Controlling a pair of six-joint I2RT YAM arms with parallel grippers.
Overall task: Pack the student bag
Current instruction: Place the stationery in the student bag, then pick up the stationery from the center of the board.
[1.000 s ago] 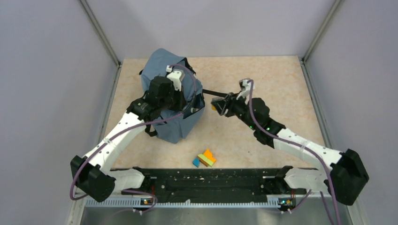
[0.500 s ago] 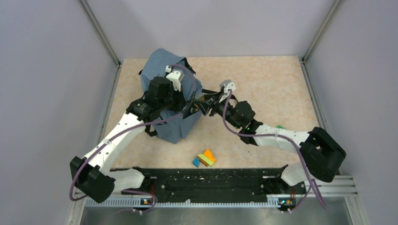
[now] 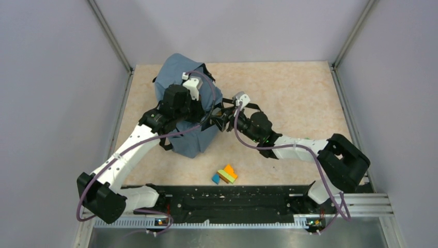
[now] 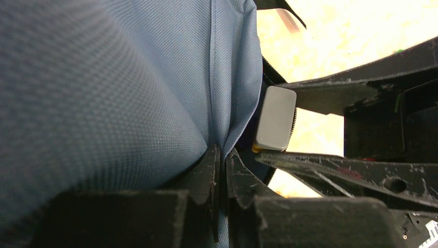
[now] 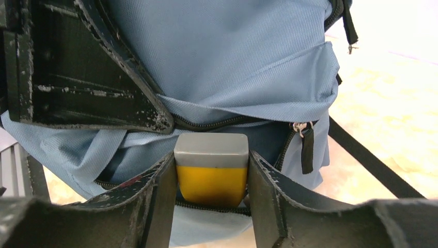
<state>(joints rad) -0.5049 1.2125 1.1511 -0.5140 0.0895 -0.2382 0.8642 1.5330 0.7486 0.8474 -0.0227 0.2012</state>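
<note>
The student bag point(image 3: 178, 72), slate-blue fabric, stands at the back left of the table. My left gripper point(image 4: 222, 161) is shut on a fold of its fabric point(image 4: 227, 103) beside the front pocket's black zipper point(image 5: 217, 123). My right gripper point(image 5: 212, 160) is opening on a small block point(image 5: 212, 181), yellow with a grey top, to let it go right at the open pocket mouth. In the left wrist view the block point(image 4: 275, 118) shows next to the pinched fabric. From above, both grippers meet at the bag's right side point(image 3: 219, 116).
A small pile of coloured blocks point(image 3: 224, 174), orange, green and blue, lies near the table's front edge. A black strap point(image 5: 372, 165) trails from the bag across the table to the right. Grey walls close in the table on three sides.
The right arm has swung left and brought the block from mid-table to the bag's pocket opening. The left arm and the bag have stayed put.
</note>
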